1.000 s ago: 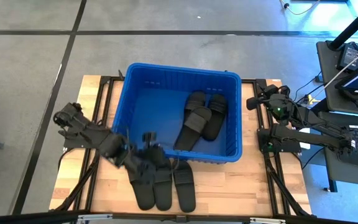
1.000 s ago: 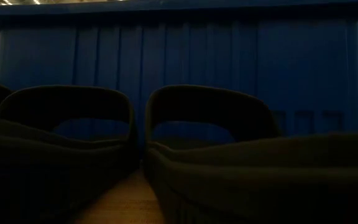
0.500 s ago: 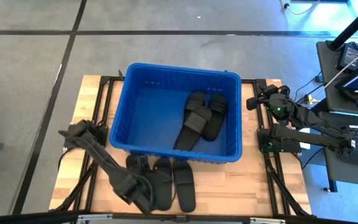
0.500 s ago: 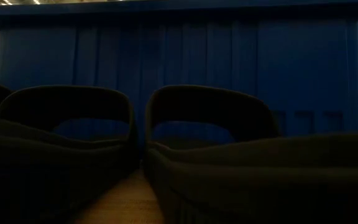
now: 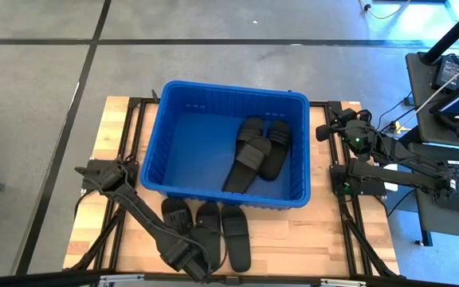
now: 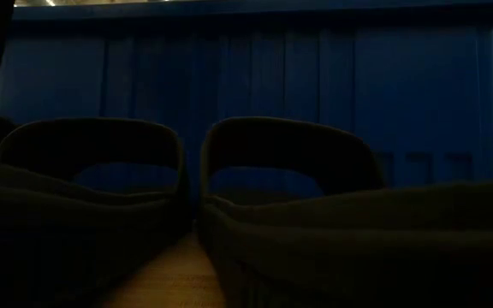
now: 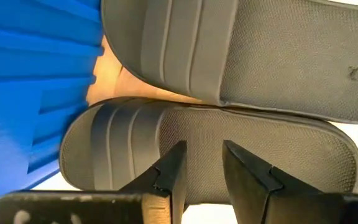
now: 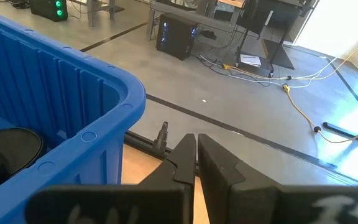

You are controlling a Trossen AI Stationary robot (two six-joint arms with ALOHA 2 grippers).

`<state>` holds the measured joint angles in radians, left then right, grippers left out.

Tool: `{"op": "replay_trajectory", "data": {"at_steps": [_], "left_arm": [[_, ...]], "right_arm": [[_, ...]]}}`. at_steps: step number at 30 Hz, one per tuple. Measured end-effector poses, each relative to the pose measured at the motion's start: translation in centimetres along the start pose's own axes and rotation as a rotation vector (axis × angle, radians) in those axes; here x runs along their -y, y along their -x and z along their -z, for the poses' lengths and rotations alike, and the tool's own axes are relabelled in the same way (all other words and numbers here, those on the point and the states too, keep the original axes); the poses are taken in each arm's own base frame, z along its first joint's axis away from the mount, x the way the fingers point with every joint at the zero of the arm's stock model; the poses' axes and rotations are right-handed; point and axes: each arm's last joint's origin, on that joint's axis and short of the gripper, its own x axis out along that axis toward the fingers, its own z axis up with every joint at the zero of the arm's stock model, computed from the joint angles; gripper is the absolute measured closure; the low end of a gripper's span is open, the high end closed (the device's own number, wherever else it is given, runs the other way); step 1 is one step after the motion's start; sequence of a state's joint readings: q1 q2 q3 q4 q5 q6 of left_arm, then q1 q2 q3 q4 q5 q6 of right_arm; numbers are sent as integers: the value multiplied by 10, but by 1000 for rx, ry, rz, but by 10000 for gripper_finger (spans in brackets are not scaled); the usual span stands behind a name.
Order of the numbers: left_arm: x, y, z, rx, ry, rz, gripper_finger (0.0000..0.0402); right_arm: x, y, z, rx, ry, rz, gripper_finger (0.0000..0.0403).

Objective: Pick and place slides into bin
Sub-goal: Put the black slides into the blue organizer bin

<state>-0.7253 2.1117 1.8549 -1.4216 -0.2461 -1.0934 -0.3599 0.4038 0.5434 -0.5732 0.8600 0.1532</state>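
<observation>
Three black slides lie side by side on the wooden table in front of the blue bin (image 5: 159,135): left (image 5: 174,214), middle (image 5: 209,225), right (image 5: 236,237). More slides (image 5: 253,151) lie on the bin's floor. My left gripper (image 7: 202,163) points down over the left slide's footbed (image 7: 260,140), just behind its strap (image 7: 114,140). It is open, with nothing between its fingers, and I cannot tell whether it touches. In the high view it (image 5: 190,252) is near the table's front edge. My right gripper (image 8: 196,152) is shut, clear of the bin's right rim (image 8: 114,102).
The bin fills the table's middle, close behind the slides' toe ends. In the low view two straps (image 6: 92,154) (image 6: 289,154) stand before the bin's wall (image 6: 332,77). Bare wood lies right of the slides (image 5: 309,235). A desk with equipment (image 5: 453,88) stands beyond the right edge.
My left gripper has swung from beside the bin's front wall toward the table's near edge and come down, tipping until it points steeply down over the left slide. Its fingers kept the same gap. The slides have not moved.
</observation>
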Motion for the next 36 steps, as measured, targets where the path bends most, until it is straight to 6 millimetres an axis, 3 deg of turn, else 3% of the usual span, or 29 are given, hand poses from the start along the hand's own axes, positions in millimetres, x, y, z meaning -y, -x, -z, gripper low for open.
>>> {"op": "replay_trajectory", "data": {"at_steps": [8,36], "left_arm": [[-4,-2,-6,0,-81,-6,305],[1,-2,-14,22,0,68,305]], "right_arm": [[0,0,0,1,-1,0,382],[0,0,0,3,-3,0,382]]}}
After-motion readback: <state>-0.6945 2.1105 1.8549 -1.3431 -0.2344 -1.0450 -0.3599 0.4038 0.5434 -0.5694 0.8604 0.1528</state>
